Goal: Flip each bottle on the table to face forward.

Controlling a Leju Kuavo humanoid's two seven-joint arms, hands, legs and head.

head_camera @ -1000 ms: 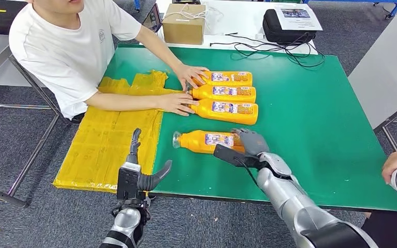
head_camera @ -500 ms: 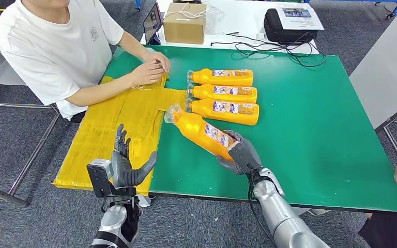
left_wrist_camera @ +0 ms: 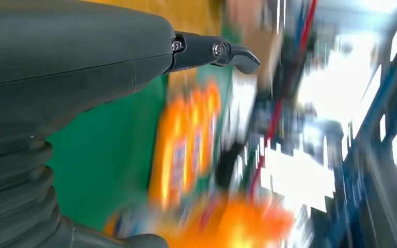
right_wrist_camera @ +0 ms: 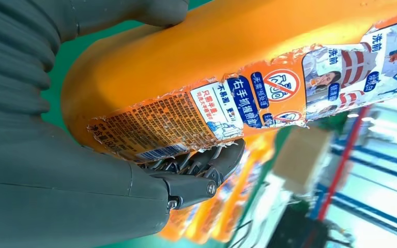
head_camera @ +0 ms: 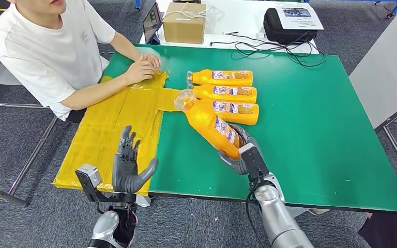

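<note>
My right hand (head_camera: 241, 153) grips the base of an orange bottle (head_camera: 209, 122) and holds it tilted above the green table (head_camera: 315, 129), clear cap end up and pointing far-left. In the right wrist view its torn label (right_wrist_camera: 269, 93) faces the camera and my fingers (right_wrist_camera: 201, 165) wrap under it. Three more orange bottles lie side by side behind it, labels up: far (head_camera: 225, 77), middle (head_camera: 228, 93), near (head_camera: 238, 111). My left hand (head_camera: 127, 166) is raised with fingers spread and holds nothing, over the table's near-left edge. The left wrist view shows blurred bottles (left_wrist_camera: 186, 144).
A person in a white shirt sits at the far left, hands (head_camera: 144, 66) resting on a yellow sheet (head_camera: 108, 129) covering the table's left part. A cardboard box (head_camera: 184, 23), a black case (head_camera: 289, 23) and cables (head_camera: 269, 49) lie beyond the far edge.
My right hand has lifted the near bottle from lying flat to steeply tilted. The person's hands left the three bottles and drew back to the yellow sheet. My left hand rose and turned.
</note>
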